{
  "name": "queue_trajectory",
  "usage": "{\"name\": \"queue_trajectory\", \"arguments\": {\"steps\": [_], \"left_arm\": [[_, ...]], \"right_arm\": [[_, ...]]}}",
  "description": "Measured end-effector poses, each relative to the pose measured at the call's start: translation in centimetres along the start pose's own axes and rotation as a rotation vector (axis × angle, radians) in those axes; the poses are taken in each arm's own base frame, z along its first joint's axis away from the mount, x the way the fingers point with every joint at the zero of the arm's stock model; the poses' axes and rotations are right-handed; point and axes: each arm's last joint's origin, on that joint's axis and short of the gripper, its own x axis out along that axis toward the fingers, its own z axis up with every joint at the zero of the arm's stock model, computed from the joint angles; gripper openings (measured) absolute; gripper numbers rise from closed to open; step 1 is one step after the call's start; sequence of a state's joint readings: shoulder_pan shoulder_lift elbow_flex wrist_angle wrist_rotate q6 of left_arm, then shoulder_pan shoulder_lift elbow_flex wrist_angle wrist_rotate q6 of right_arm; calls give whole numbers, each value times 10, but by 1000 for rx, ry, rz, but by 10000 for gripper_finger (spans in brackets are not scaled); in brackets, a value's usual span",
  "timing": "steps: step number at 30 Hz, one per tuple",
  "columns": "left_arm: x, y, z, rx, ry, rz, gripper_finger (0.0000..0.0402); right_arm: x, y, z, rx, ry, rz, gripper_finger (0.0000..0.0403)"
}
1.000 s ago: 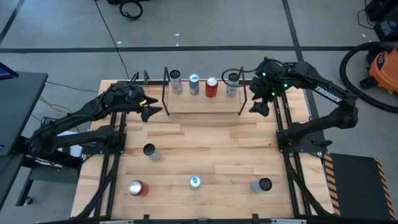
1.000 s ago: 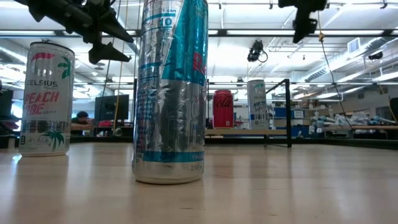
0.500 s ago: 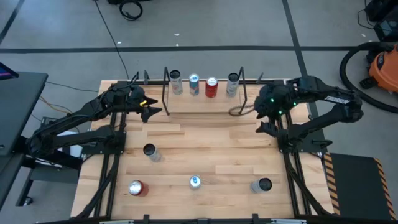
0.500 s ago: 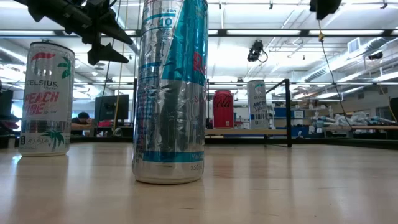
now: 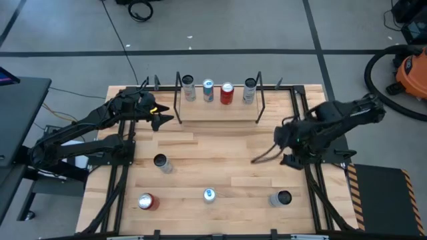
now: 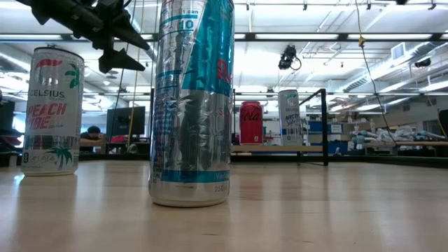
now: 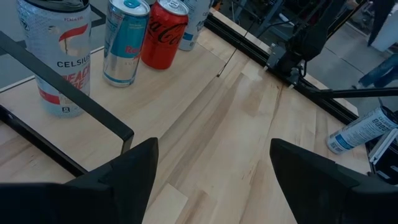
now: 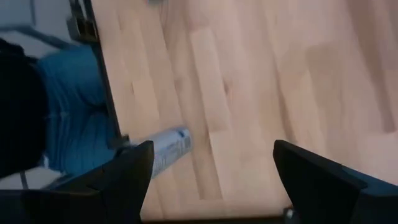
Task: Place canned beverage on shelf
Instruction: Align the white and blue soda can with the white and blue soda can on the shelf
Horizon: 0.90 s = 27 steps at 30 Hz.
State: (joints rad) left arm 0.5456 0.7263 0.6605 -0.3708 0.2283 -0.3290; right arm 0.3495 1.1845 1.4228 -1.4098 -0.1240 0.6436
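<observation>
The shelf (image 5: 217, 113) stands at the table's far middle. Its wooden board bears several upright cans, among them a red one (image 5: 227, 93) and a silver one (image 5: 249, 90) at the right end. My left gripper (image 5: 163, 119) hovers open just left of the shelf's left end frame (image 7: 62, 93), and the cans (image 7: 124, 40) show ahead of it. My right gripper (image 5: 285, 148) hangs open over the table's right side, pointing steeply down, with nothing between its fingers. A can (image 8: 168, 152) near the front right shows below it.
Several loose cans stand on the near half of the table: a dark-topped one (image 5: 160, 162), a red one (image 5: 147, 201), a blue-and-silver one (image 5: 209, 195) and a grey one (image 5: 281, 198). Bare wood lies between them and the shelf. A cable (image 5: 263, 157) trails beside my right gripper.
My right gripper has swung away from the shelf's right end toward the table's near edge along the right side, turning as it went. It stays open with nothing in it, and it has left the low view. The cans on the shelf have not moved.
</observation>
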Motion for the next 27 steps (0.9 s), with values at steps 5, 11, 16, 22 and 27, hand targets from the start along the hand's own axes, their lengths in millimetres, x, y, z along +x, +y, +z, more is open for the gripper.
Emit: {"name": "queue_trajectory", "arguments": {"steps": [5,11,16,22,27], "left_arm": [[0,0,0,0,0,0,311],[0,0,0,-10,0,0,311],[0,0,0,-40,0,0,311],[0,0,0,-79,0,0,311],[0,0,0,-98,0,1,311]], "right_arm": [[14,13,-10,20,27,-51,337],[27,36,-23,19,21,-76,337],[44,58,-35,33,59,-113,337],[69,90,-52,-48,96,-94,336],[88,105,-62,-79,109,-138,336]]}}
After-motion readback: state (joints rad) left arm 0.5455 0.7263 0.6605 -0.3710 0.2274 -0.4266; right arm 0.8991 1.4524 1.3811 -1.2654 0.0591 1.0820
